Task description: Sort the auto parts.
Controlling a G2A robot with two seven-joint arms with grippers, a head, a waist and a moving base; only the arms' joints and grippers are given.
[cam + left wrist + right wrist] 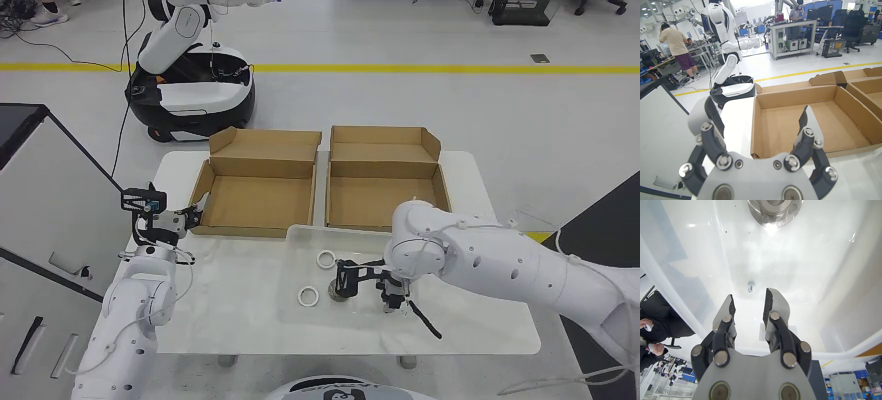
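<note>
We see right gripper (pixel 750 294) down in white tray (pixel 300 265), fingers half apart, gripping nothing. Small bolt (pixel 750 286) on tray floor just beyond fingertips, metal flange (pixel 774 211) farther on. Far white ring (pixel 326 259) and near white ring (pixel 309 296) at 7 o'clock of the far one. Left gripper (pixel 757 103) spread wide, empty, at 8 o'clock corner of left cardboard box (pixel 810 123).

Both arms wear glossy white rounded shells: right arm (pixel 500 262), left arm (pixel 140 310). The left gripper (pixel 757 104) and right gripper (pixel 750 293) are the same build.
- Fingers: silver metal plates with black ribbed rubber pads (pixel 767 306) on the inner faces.
- Behind the fingers: black linkage bars pinned with round silver screws.
- Base plate: grey, with two recessed screws.

A thin black cable (pixel 428 322) hangs beside the right gripper.
</note>
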